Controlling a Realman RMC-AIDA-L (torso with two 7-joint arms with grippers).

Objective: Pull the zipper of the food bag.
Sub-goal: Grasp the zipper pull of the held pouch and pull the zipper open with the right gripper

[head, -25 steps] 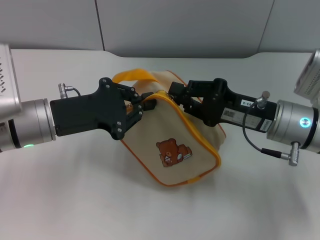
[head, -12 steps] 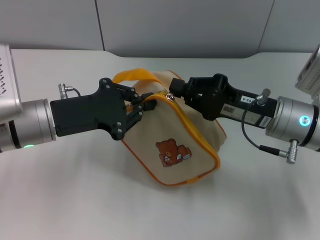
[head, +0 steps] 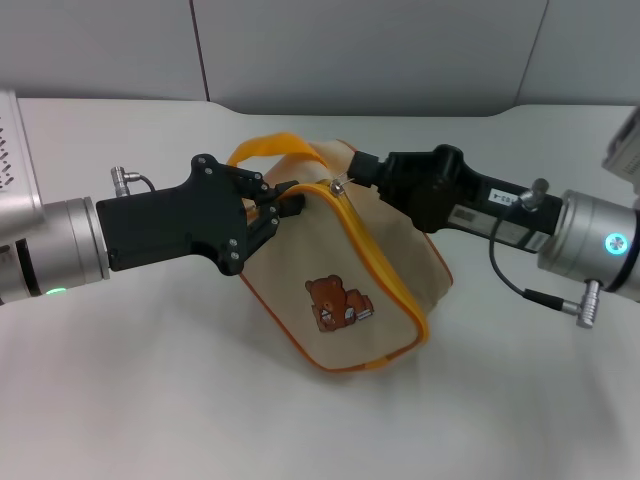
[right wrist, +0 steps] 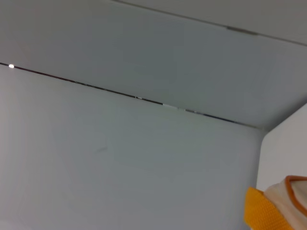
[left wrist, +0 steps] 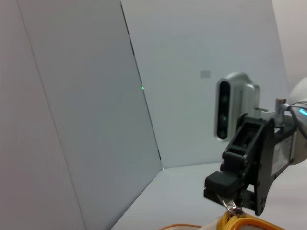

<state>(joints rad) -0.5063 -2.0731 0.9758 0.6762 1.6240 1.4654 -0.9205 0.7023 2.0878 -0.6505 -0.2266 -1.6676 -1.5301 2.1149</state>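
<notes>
Beige canvas makes up the food bag (head: 345, 280), which sits near the middle of the white worktop (head: 150, 400), tipped so that the face with the small brown bear picture (head: 335, 303) looks toward the camera and the zip track with its yellow-orange trim runs from the upper end at about 12 o'clock down to the lower corner at about 4 o'clock. The orange strap handle (head: 270, 150) arches over the bag's upper end at roughly 11 o'clock. The left gripper (head: 272, 205) reaches in from 9 o'clock and its black jaws are closed on the fabric at the bag's top end, just beside the start of the zip track. The right gripper (head: 352, 180) comes in from 3 o'clock, its jaws meeting the bag at that same top end; the zipper (head: 338, 186), a small silver pull tab, lies right at their tips, at the upper end of the track. In the left wrist view the right gripper (left wrist: 229, 199) appears head-on, its jaws pinched together on the silver zipper (left wrist: 233, 207), which hangs just above the yellow trim of the food bag (left wrist: 244, 223). The two grippers stand close together across the top end of the bag, the tab lying between them and nearer the right one. The right wrist view shows only grey wall panels and a corner of the food bag (right wrist: 278, 206) with its orange edging.
</notes>
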